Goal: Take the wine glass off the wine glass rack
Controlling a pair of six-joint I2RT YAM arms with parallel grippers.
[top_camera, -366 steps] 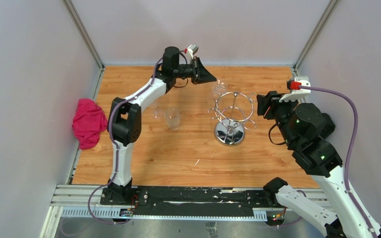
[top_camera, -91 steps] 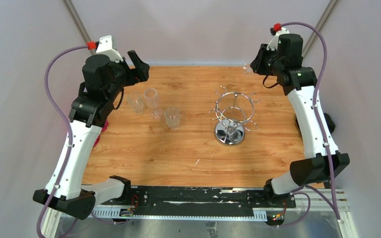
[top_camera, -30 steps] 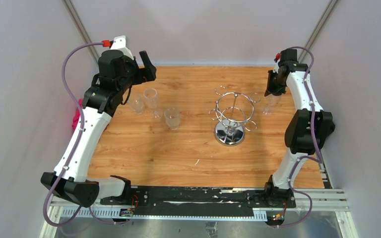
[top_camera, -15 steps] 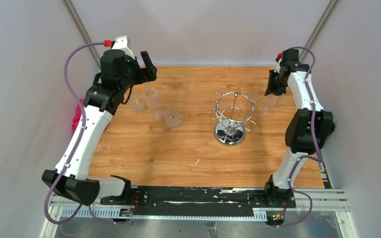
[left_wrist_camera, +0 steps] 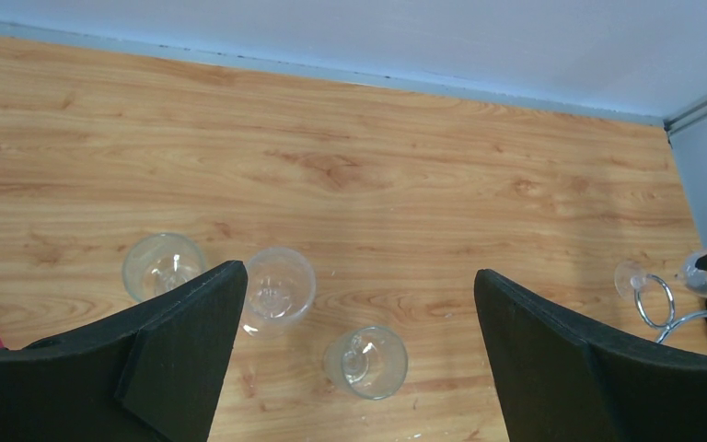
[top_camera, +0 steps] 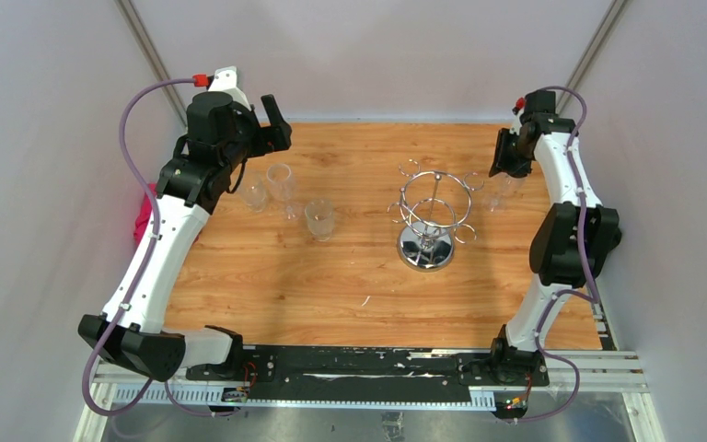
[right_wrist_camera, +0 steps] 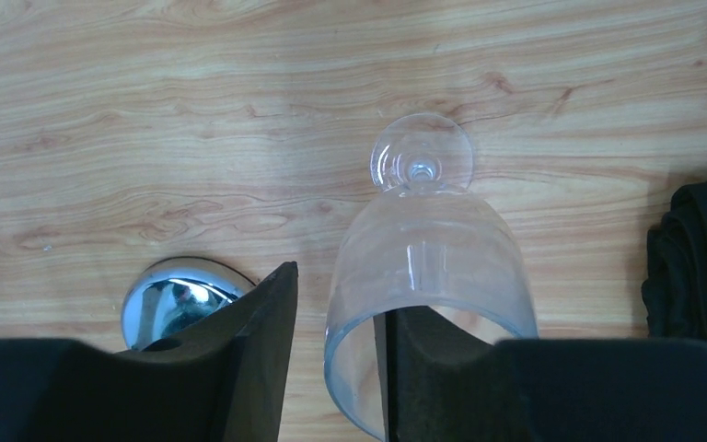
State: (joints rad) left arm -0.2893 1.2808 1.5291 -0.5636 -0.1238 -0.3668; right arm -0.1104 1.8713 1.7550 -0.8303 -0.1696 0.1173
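The wine glass (right_wrist_camera: 428,253) stands upright on the table, its foot (right_wrist_camera: 421,152) on the wood, just right of the wine glass rack (top_camera: 433,207). My right gripper (right_wrist_camera: 339,290) straddles its rim from above. One finger is outside the bowl with a small gap to the glass, and the other finger (right_wrist_camera: 423,364) is inside the bowl; the jaws are open. In the top view that glass (top_camera: 500,191) sits under the right gripper (top_camera: 504,170). The rack's mirrored base (right_wrist_camera: 177,299) shows beside the left finger. My left gripper (left_wrist_camera: 357,273) hangs wide open and empty over the back left.
Three clear glasses (top_camera: 253,191) (top_camera: 280,180) (top_camera: 319,219) stand on the table's left, below the left gripper. A pink cloth (top_camera: 143,216) lies at the left edge behind the left arm. Grey walls close the back and both sides. The rack's wire hooks (left_wrist_camera: 655,299) show at the left wrist view's right edge.
The right jaws are starting to open, and the outer finger has come off the glass wall. The glass stays on the table. Both arms have moved noticeably.
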